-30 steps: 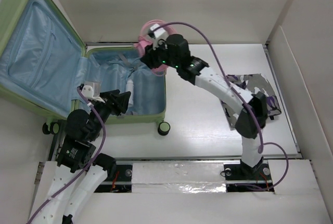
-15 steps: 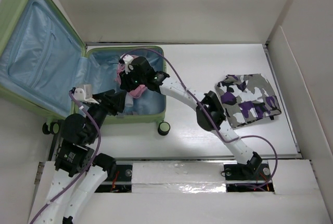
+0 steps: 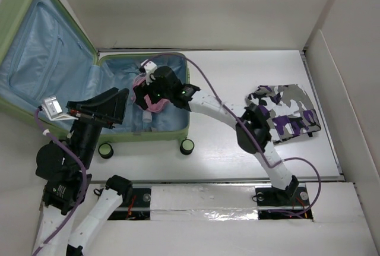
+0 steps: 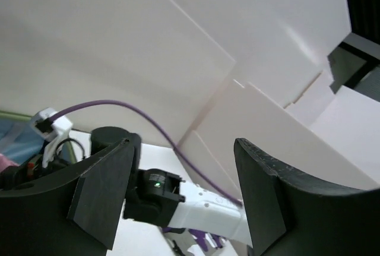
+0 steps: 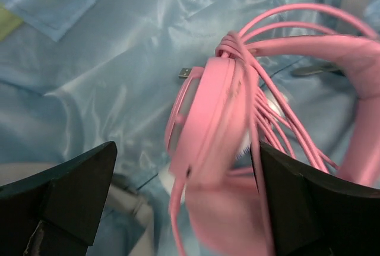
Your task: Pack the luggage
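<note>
- Right pincer (image 5: 185,149): jaws spread wide, not clamped on anything.
- Pink headphones (image 5: 208,113) sit between the two fingers. One ear cup is edge-on to the wrist camera, and thin pink cable (image 5: 279,143) is looped around it.
- Can't tell if the right-hand finger touches the cable; the left-hand finger is well apart from the cup.
- Headphones lie on the light blue lining (image 5: 89,60) inside the luggage.
- The luggage (image 3: 157,133): light-green hard shell, lying open at the far-left side of the worktop (image 3: 225,78). The lid is tilted up to the left, and the black caster wheels (image 3: 187,146) are on the near edge.
- From the top view, the right arm reaches across the worktop with its wrist over the lower half of the luggage.
- Left pincer (image 4: 181,149): jaws apart, nothing between them. It is raised over the near-left corner of the luggage and points across toward the right arm and the white walls.
- Folded camouflage cloth (image 3: 284,113), purple, white and black, on the worktop to the right, well apart from the luggage.
</note>
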`<state>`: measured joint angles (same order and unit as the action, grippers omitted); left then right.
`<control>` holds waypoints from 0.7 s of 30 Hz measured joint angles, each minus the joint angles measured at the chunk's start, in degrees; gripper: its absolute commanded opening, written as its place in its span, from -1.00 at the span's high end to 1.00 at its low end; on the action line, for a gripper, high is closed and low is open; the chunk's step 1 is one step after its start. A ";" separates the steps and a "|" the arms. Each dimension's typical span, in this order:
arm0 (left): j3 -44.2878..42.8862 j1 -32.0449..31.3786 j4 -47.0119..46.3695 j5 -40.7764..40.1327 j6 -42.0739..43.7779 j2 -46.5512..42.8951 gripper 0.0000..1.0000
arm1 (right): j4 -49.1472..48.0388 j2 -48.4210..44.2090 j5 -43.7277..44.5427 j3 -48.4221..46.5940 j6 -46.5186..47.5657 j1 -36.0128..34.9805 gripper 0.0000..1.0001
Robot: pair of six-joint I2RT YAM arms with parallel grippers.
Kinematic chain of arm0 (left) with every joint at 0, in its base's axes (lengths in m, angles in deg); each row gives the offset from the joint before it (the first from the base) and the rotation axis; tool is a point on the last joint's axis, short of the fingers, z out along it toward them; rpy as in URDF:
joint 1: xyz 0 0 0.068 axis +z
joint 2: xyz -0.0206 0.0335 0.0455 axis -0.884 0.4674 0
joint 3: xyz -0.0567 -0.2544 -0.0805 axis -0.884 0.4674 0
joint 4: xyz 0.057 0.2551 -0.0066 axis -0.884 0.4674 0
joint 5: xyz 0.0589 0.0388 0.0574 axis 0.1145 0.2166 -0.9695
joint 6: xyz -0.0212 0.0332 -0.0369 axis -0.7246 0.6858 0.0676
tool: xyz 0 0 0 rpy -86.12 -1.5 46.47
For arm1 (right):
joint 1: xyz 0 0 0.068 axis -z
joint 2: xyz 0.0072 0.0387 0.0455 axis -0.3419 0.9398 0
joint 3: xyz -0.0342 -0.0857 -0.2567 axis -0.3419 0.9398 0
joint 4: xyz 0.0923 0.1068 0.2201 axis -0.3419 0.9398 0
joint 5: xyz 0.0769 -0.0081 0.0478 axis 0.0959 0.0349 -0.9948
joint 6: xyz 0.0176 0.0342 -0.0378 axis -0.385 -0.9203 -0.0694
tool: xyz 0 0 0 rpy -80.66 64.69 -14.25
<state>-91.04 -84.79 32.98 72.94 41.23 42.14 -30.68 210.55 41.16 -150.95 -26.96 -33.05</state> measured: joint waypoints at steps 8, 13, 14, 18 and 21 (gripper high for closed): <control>0.11 0.00 -1.90 4.26 -3.13 3.56 -0.32 | -9.94 -29.38 0.63 26.75 -0.46 8.11 -1.00; 2.05 0.00 -3.28 6.54 -4.17 5.14 -0.19 | -17.62 -47.58 3.50 45.24 -3.02 18.95 -0.20; 2.78 0.00 -3.87 6.91 -4.46 5.33 -0.12 | -17.84 -50.82 4.07 49.27 -2.86 21.38 0.15; 9.49 0.02 -11.61 10.78 -6.43 6.27 0.66 | -18.91 -59.54 9.81 63.25 -5.86 28.61 0.88; 13.40 -2.16 -18.05 14.97 -8.26 13.00 0.95 | -16.87 -63.36 15.96 70.66 -7.58 33.83 0.75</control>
<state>-77.64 -86.95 14.92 87.91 32.97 55.14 -47.55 147.19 57.12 -80.28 -34.54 0.79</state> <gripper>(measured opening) 0.083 0.067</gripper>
